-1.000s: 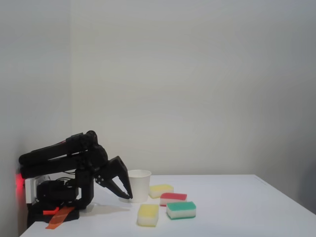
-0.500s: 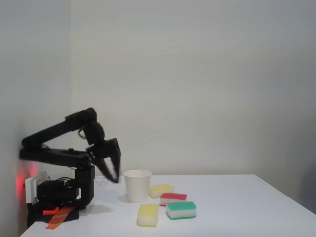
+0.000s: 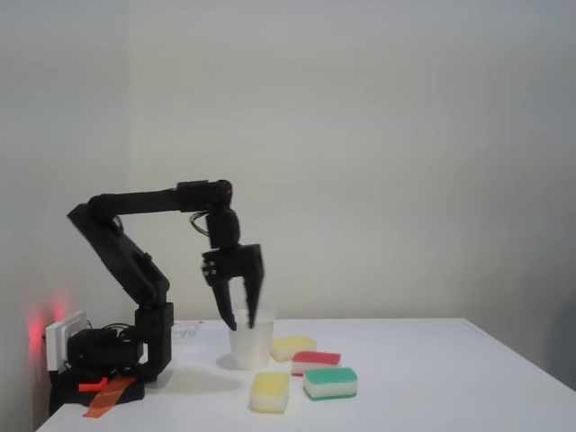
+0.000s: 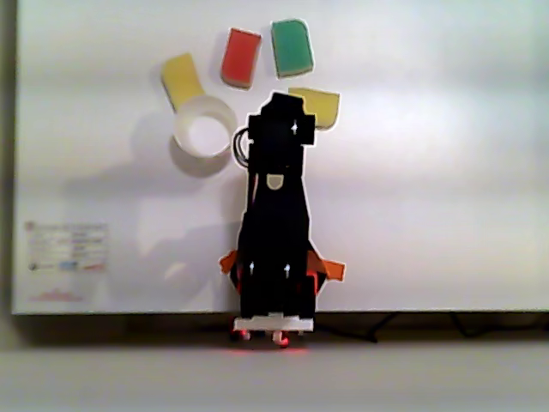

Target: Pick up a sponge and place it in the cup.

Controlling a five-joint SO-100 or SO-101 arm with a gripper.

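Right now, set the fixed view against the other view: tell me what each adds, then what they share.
Fixed view: height. The gripper hangs open and empty, fingertips about level with the paper cup's rim.

Other view: layout from above. The cup looks empty inside. The arm sits right of it and covers part of one yellow sponge. A second yellow sponge lies beside the cup.

Both: the cup, both yellow sponges, the red-topped sponge and the green-topped sponge.
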